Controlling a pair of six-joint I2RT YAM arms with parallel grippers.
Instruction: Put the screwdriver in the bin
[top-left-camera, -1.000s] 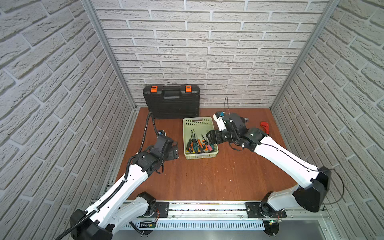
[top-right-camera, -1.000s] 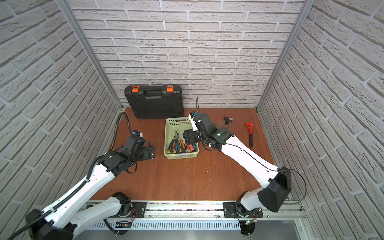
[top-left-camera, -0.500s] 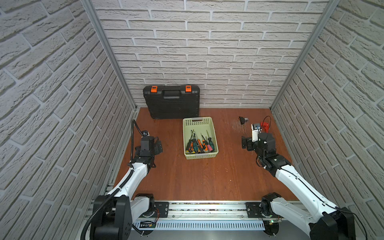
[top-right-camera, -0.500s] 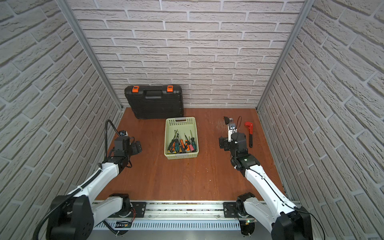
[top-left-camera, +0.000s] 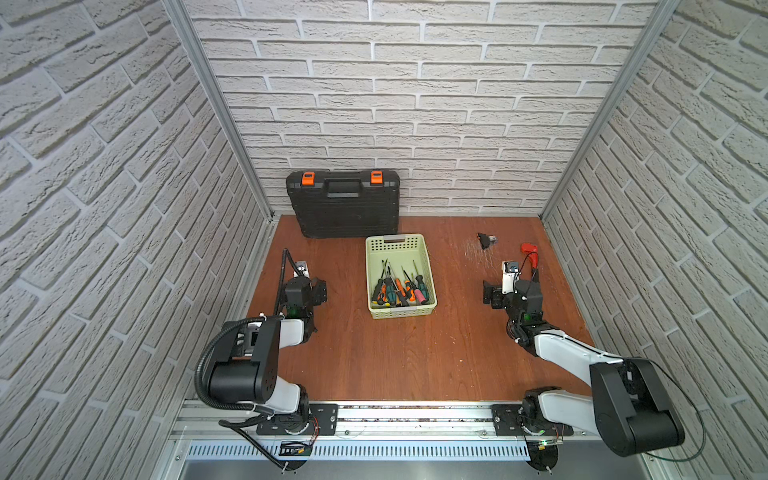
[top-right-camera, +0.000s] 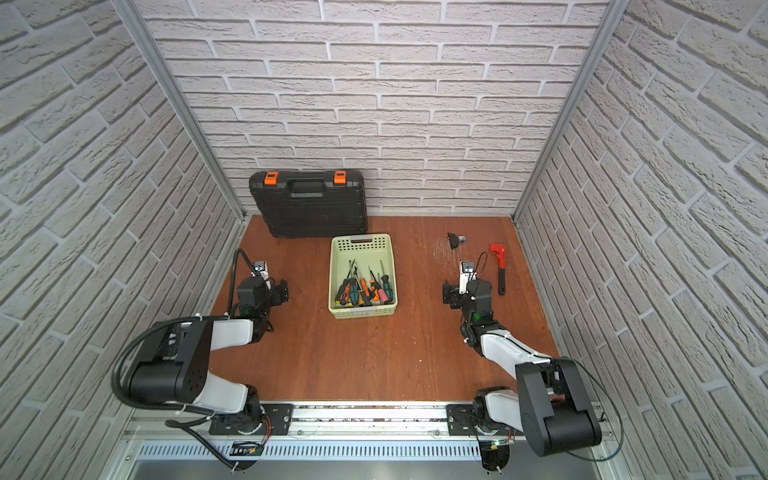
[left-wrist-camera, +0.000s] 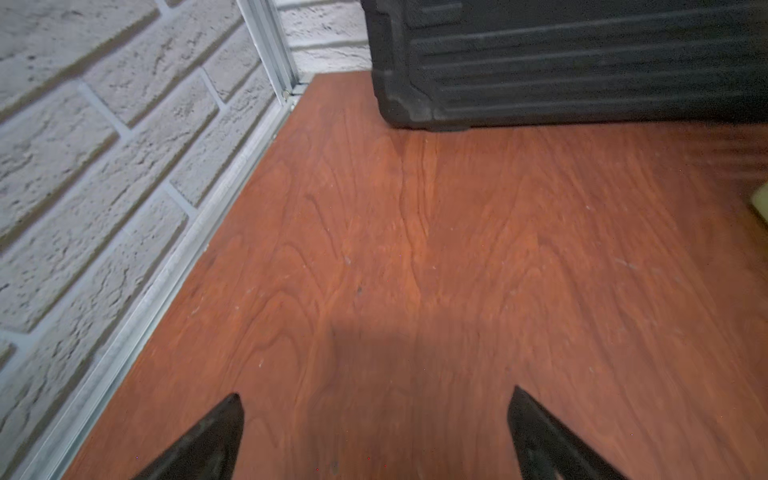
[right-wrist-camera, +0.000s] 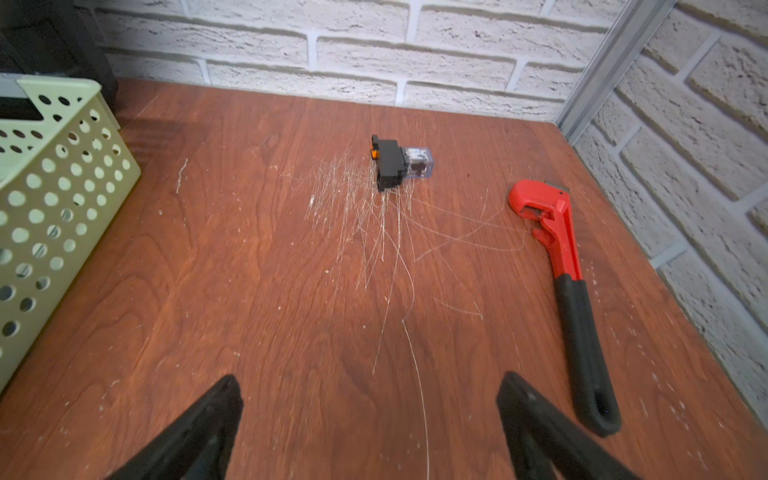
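Holds nothing in left hand (left-wrist-camera: 374, 397) or right hand (right-wrist-camera: 369, 380), both spread wide, with screwdrivers (top-left-camera: 399, 287) lying lengthwise inside bin (top-left-camera: 401, 312) midway between them.

A broad stretch of bare table (top-left-camera: 415, 357) is left open in front of the bin (top-left-camera: 395, 248), between the two arms. The bin's near half is filled by screwdrivers (top-left-camera: 399, 289); its far half is left bare. Passage behind the bin is blocked by the black tool case (top-left-camera: 345, 208), stood against the back wall. Toward the right wall, room is narrowed by a small black-and-clear part (top-left-camera: 484, 240) and a red pipe wrench (top-right-camera: 500, 266). Only bare wood is seen between the wide-spread jaws of the left gripper (left-wrist-camera: 376, 392) and of the right gripper (right-wrist-camera: 370, 376).
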